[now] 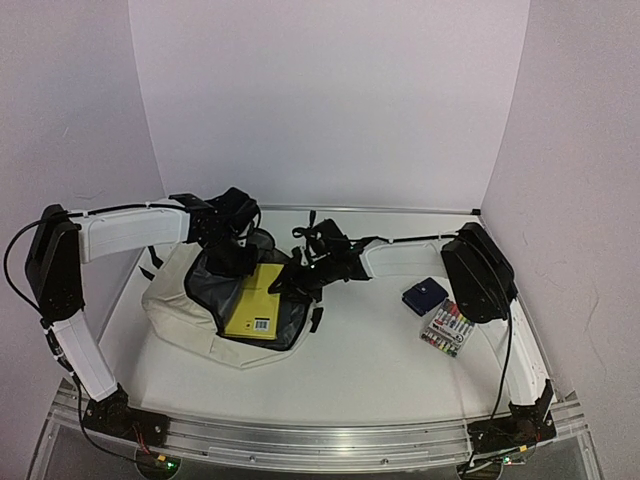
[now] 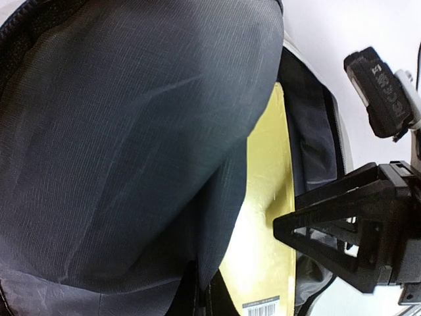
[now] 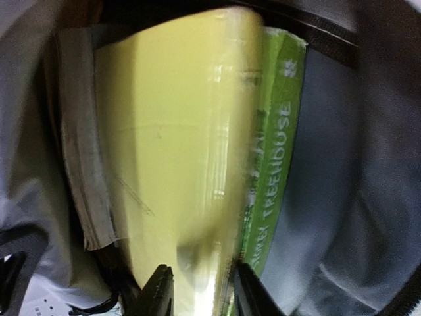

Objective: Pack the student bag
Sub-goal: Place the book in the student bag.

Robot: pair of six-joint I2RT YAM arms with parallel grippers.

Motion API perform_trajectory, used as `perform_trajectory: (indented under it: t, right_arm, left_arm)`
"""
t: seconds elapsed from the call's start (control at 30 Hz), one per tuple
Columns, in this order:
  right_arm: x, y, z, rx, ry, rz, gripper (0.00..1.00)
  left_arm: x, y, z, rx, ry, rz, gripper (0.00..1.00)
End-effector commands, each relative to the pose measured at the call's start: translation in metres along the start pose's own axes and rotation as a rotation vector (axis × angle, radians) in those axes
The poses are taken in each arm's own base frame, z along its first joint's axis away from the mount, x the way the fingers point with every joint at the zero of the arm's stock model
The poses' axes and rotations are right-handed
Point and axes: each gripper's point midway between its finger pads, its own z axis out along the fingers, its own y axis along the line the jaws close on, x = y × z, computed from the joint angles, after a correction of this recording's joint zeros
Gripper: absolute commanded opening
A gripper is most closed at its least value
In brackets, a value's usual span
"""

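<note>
Student bag [image 1: 172, 300], cream fabric, woven grey lining [image 2: 131, 131], glossy yellow book [image 1: 256, 300]

A robotics lab bench: a white table [image 1: 380, 360] boxed in by plain white walls [image 1: 330, 100] (panels meeting at bare corners), an aluminium rail [image 1: 330, 435] along its near edge, two robot arms [image 1: 85, 355] [image 1: 525, 370] bolted there, black cables [image 1: 9, 262] trailing.

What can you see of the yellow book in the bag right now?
The yellow book is slim and glossy-covered, with a barcode on its cover. It lies tilted, partly inside the open student bag against the grey lining, barcode end outermost. The right fingers straddle its edge, partly open.
</note>
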Motion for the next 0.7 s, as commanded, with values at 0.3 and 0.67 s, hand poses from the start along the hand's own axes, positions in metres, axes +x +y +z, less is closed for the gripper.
perform_trajectory:
  t: [0.3,0.67]
  right_arm:
    - [-0.055,-0.003,-0.082,-0.035,-0.133,-0.269,0.65]
    - [-0.098,-0.017,-0.058,0.072,-0.178,-0.479,0.75]
  left_arm:
    - [-0.011,-0.026,-0.054,0.211,-0.141,-0.115,0.67]
    - [0.039,0.045,-0.083,0.107,-0.240,-0.569,0.76]
